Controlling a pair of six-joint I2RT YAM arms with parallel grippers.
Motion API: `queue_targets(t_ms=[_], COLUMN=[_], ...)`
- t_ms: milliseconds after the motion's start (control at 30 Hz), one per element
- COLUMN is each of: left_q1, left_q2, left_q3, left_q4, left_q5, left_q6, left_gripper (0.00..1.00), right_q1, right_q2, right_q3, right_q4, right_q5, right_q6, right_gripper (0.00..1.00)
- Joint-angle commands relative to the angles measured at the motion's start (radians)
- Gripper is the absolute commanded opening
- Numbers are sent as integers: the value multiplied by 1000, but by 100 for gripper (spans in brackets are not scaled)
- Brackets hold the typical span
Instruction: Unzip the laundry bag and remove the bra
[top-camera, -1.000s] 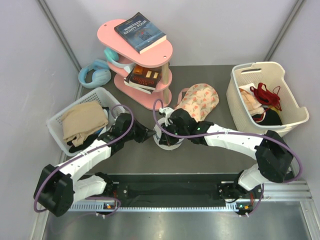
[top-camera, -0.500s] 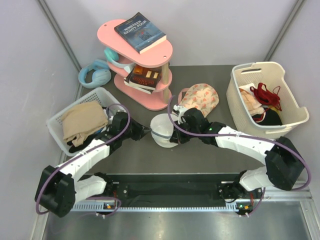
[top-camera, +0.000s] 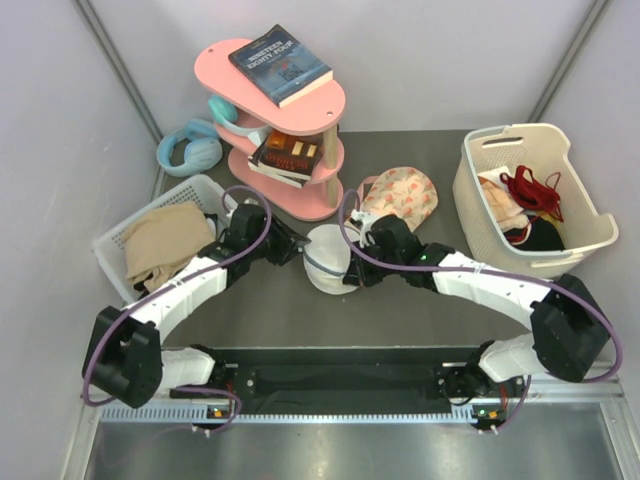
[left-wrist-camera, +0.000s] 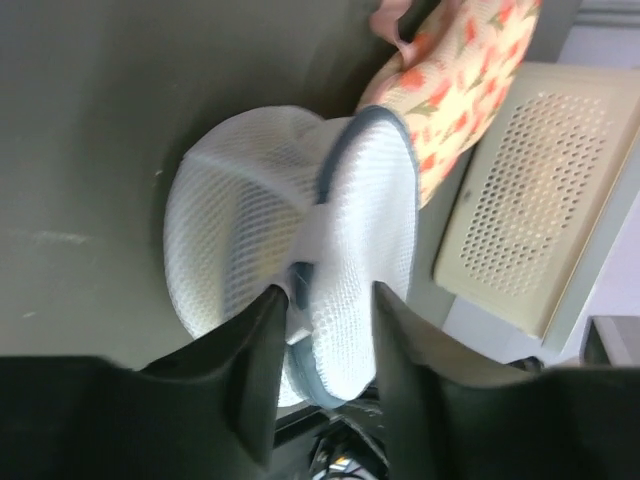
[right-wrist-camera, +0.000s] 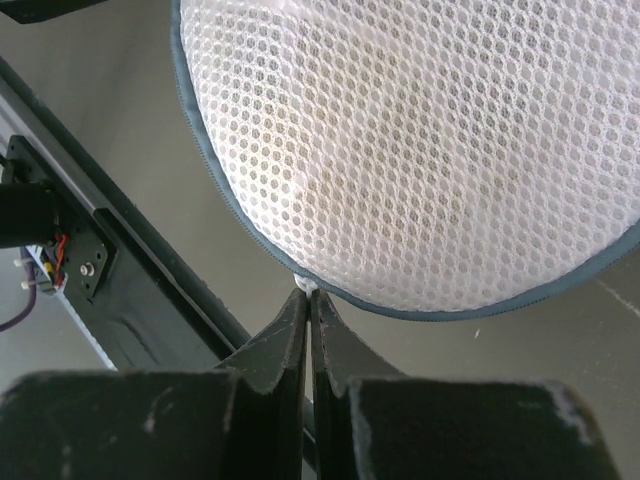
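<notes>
The bag (top-camera: 325, 258) is set between the left hand (top-camera: 295, 250) and right hand (top-camera: 353, 272); a fabric piece (top-camera: 402, 198) is laid behind the right hand.

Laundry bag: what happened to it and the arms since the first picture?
The laundry bag came out from under the arms and shifted slightly away from their bases. The right tool pulled back rightward, staying pinched on its rim. The left tool opened its fingers. The pink shelf and floral piece stayed put.

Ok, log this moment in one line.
left gripper: open, straddling laundry bag rim | right gripper: shut on rim tab | bra: not visible
</notes>
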Motion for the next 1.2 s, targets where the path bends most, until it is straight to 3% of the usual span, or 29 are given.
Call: queue_targets(t_ms=[0,100,333,467,767,867,1167], left_q1=[6,6,6,6,2,0,-11], left_q2=[-10,-59,-195,-247,-206,-203,-208], left_q3=[67,55,-20,-80,-121,-131,-155], left_q4=[-46,-97,-229,-196,-105,-85,-51], left_q5=[19,-7,-21,-4,49,49,54], left_q6=[63,66,31,-30,-78,-86,-104], left_gripper=[59,68,70,70,70,67,38], right_q1=[12,23,48,75,143,157,169], right_q2=[27,47,96,138,190,198,201], right_q3=[74,94,145,173,234,248,262], right_q4=[15,10,7,7,-7,-13,-21], right_q5=[-31,-40,-66,-85,-91,-89,-82], right_q6=[-15,-16,-22,-36,-59,-64,-65], right_gripper=[0,0,0,0,0,0,0])
